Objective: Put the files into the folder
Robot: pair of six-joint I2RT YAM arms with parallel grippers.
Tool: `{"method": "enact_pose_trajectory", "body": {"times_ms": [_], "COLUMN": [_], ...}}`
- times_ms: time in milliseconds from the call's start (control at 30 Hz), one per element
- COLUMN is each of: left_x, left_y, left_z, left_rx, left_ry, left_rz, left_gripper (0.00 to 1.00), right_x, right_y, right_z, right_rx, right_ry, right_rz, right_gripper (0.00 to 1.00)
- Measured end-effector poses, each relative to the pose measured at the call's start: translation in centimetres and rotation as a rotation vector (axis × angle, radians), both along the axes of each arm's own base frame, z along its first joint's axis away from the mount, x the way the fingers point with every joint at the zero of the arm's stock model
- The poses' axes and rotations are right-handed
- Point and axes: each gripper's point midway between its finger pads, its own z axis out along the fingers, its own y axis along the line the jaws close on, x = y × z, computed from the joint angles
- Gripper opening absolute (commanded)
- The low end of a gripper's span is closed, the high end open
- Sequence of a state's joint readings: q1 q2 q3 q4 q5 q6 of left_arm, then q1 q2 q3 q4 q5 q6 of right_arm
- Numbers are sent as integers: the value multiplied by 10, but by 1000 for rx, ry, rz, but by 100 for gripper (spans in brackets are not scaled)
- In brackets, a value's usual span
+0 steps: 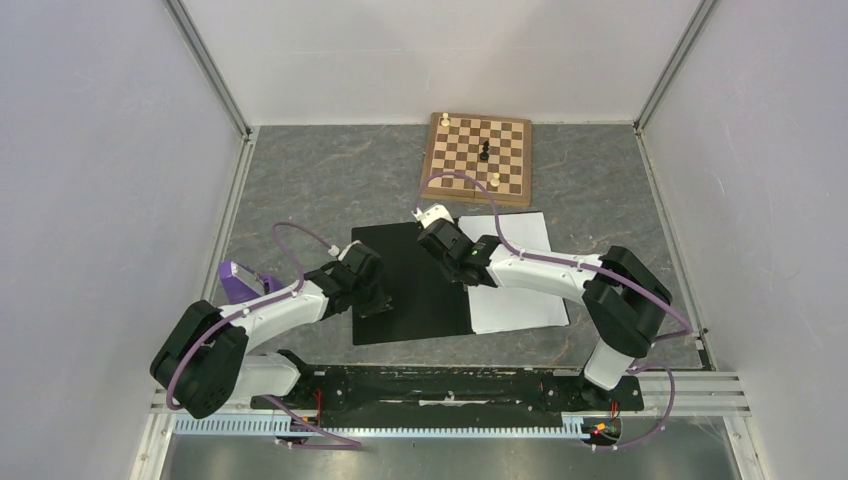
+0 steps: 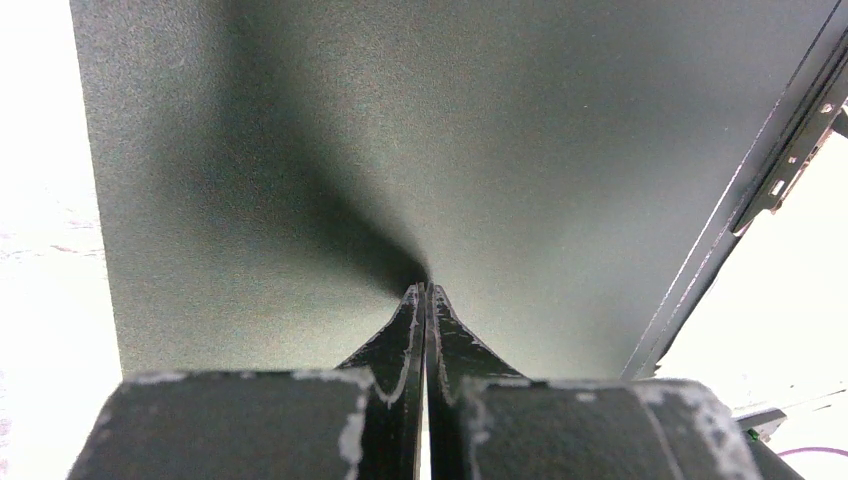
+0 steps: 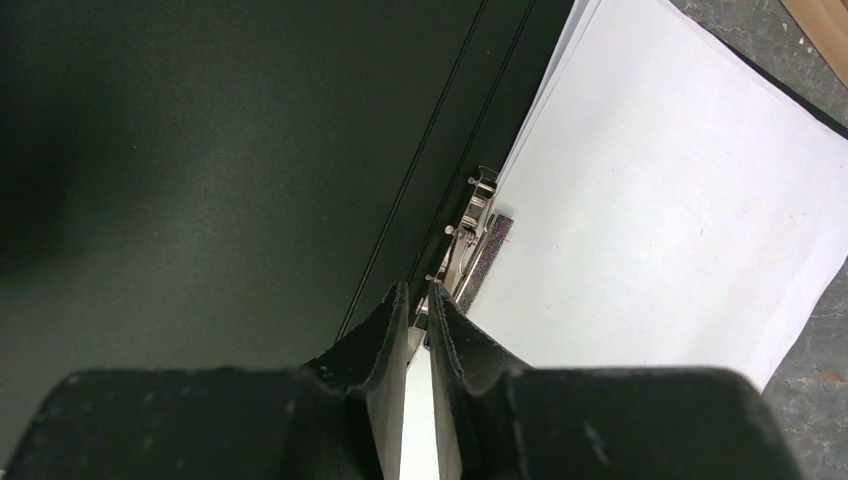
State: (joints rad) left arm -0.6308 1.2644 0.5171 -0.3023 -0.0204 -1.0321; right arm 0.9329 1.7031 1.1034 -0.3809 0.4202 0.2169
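Both arms: white links, bulky black joint housings; left arm (image 1: 285, 305), right arm (image 1: 545, 272). Thin purple cable (image 1: 295, 225) looped along each. Black base plate (image 1: 440, 385) at near edge. Fingers of left gripper (image 2: 425, 292) black, tapered, edges scuffed whitish; right gripper (image 3: 420, 292) same black taper.

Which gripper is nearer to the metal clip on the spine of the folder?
The right. The right gripper has its fingertips right at the metal clip, beside the white files. The left gripper is at the black left cover of the folder, well apart from the clip.
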Motion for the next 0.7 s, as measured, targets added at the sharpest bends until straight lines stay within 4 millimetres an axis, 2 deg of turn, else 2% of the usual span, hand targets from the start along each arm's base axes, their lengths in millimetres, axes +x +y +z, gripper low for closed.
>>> {"method": "enact_pose_trajectory", "body": {"times_ms": [300,567,700], "left_x": [0,1,1], "left_y": [-1,-2,-2], "left_z": [0,0,0], "left_rx": [-7,-9,-10], "left_ry": [1,1,0], "left_rz": [3,4,3], "left_gripper": [2,2,2], "right_x": [-1,-1,2], "right_y": [4,-4,-1], "right_z": [13,16,18], "right_rx": [-20,-74,-78], "right_ry": [-10,-27,-32], "right_rz": [4,-12,-13], "right_gripper": [16,17,17]}}
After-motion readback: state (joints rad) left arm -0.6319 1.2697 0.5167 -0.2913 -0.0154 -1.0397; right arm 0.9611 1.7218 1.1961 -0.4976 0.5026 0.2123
